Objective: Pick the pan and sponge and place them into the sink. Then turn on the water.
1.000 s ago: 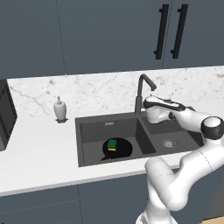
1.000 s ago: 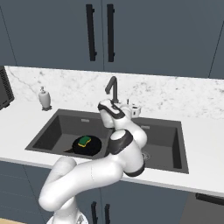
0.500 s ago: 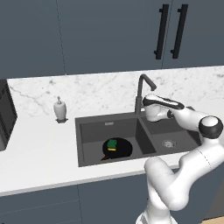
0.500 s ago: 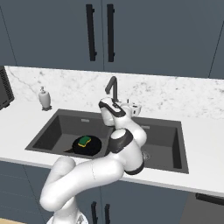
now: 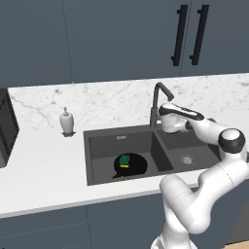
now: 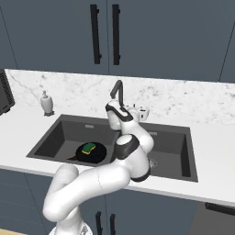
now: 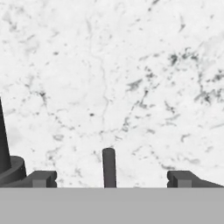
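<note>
I see the sink (image 5: 102, 146) set into the white counter (image 5: 44, 165), a dark double basin. In its left basin lies the pan (image 5: 133, 165), flat on the floor toward the front edge, and the sponge (image 5: 124, 160) sits on top of it, green face up. From the right base camera the same pair shows in that basin, pan (image 6: 94, 153) under sponge (image 6: 89, 148). The right basin holds only its round metal drain (image 5: 187, 159).

My gripper (image 5: 168, 127) hangs at the back rim of the sink, just beside the base of the gooseneck tap (image 5: 158, 99). In the hand camera the gripper (image 7: 109, 177) is spread wide, both tips far apart, with a thin dark upright lever (image 7: 108, 166) standing between them, touching neither. The tap's base (image 7: 8, 168) shows at the left edge there. I see no water running from the spout.

A white soap dispenser (image 5: 67, 121) stands on the counter near the sink's back left corner. A marbled backsplash (image 5: 112, 97) runs behind, under dark blue cabinets (image 5: 121, 34) with black bar handles (image 5: 189, 34). A dark appliance (image 5: 7, 126) sits at the counter's left end.
</note>
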Robot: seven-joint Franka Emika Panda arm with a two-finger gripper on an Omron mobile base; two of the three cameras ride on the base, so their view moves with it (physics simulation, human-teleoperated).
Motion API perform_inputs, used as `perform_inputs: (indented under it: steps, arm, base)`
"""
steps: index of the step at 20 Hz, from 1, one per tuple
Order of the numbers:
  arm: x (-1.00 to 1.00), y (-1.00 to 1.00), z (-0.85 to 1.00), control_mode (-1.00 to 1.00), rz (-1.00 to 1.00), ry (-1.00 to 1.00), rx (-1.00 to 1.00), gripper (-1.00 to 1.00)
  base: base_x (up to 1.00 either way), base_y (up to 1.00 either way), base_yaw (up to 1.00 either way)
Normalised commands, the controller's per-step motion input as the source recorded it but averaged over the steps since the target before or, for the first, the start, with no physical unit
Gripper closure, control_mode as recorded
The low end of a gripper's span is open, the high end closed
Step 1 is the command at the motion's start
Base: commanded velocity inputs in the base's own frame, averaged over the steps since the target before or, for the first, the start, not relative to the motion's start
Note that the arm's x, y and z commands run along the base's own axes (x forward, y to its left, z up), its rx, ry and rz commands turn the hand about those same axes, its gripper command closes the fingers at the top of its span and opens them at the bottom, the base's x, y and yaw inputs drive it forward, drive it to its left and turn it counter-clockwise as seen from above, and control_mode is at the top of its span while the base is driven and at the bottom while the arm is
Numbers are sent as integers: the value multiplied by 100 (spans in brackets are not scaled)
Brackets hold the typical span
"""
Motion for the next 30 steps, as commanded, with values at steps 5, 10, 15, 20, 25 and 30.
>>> perform_inputs:
  steps: [5,10,15,20,25,30]
  arm:
    - [15,0,0,-100,0,0,0,-100]
    - [13,0,0,-100,0,0,0,-100]
    - [2,0,0,-100,0,0,0,-100]
    - [0,-13,0,-100,1,0,0,-100]
    - [0,-20,0,-100,1,0,0,-100]
    - [1,-37,0,-100,0,0,0,-100]
  base:
    - [0,0,0]
    - [0,0,0]
    - [0,0,0]
    - [0,0,0]
    - [0,0,0]
    - [0,0,0]
